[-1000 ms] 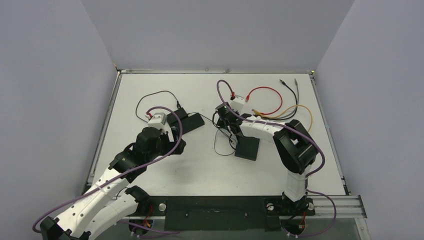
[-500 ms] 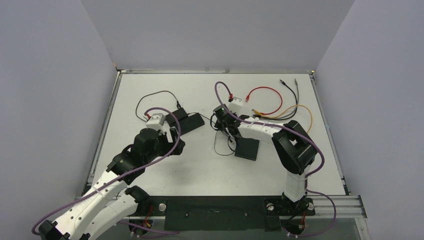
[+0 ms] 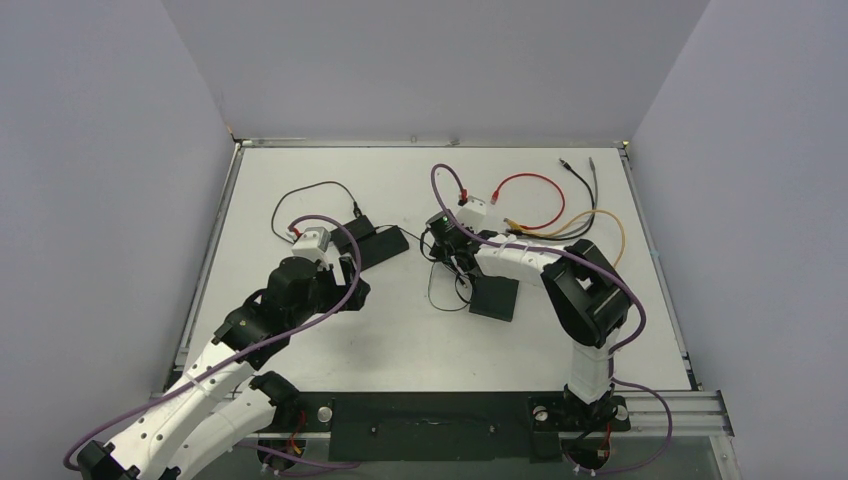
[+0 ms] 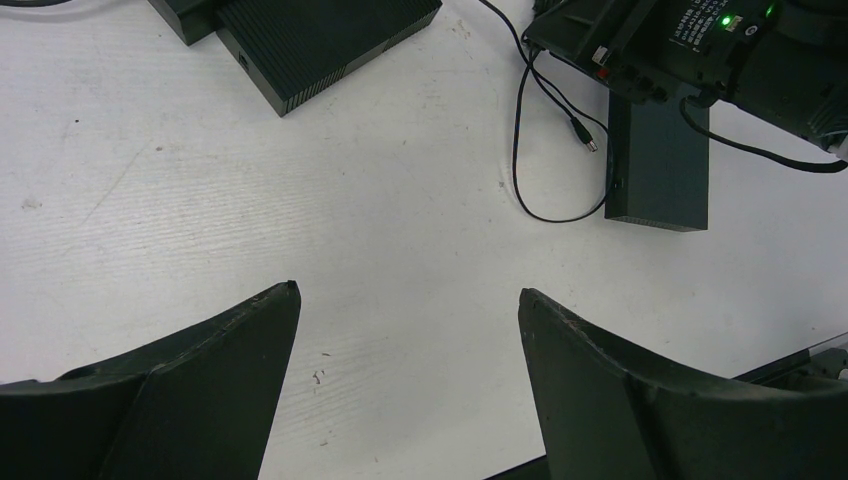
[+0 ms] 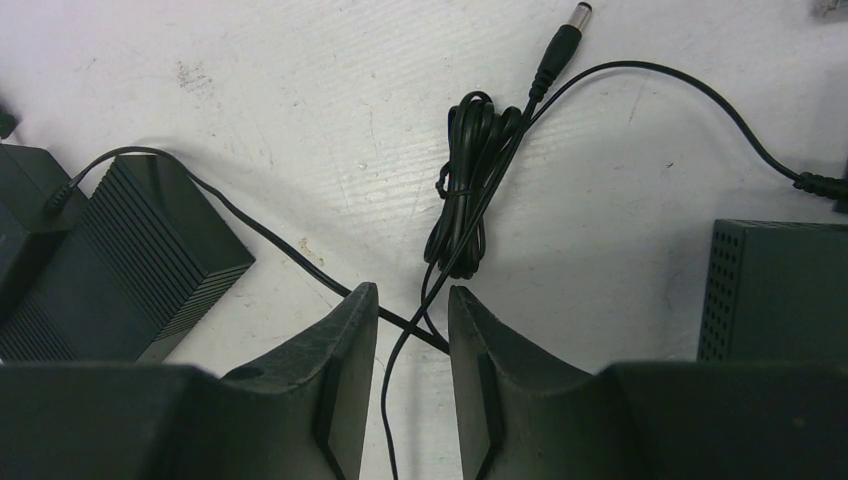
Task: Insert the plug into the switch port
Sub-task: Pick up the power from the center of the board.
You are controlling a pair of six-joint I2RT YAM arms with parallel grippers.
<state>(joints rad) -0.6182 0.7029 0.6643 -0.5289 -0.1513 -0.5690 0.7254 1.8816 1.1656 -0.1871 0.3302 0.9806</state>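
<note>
**At mid-table: right claw straddling the lead, plug lying loose**

Free of any grip, the plug (image 5: 566, 32) is lying on the table (image 5: 250, 90). Its barrel tip is pointing away from the right gripper (image 5: 413, 300), just beyond a tied coil in its own cable (image 5: 462, 190).

Right of that coil the switch (image 5: 780, 290) is resting flat, near the plug but apart from it. Its port is not showing from this side; only a perforated wall is facing the camera.

The right gripper is standing narrowly open, its 2 fingers flanking the thin lead behind the coil and not pinching it. My read: it is lining up on the cable rather than on the plug body, probably to gather slack before going for the plug.

To the left the adapter brick (image 5: 120, 260) is sitting, likely anchoring the cable's far end and limiting how far the plug can travel.

The left gripper (image 4: 406, 290) is hovering wide open over bare table, holding nothing. It is seemingly being kept free to steady the switch.
</note>
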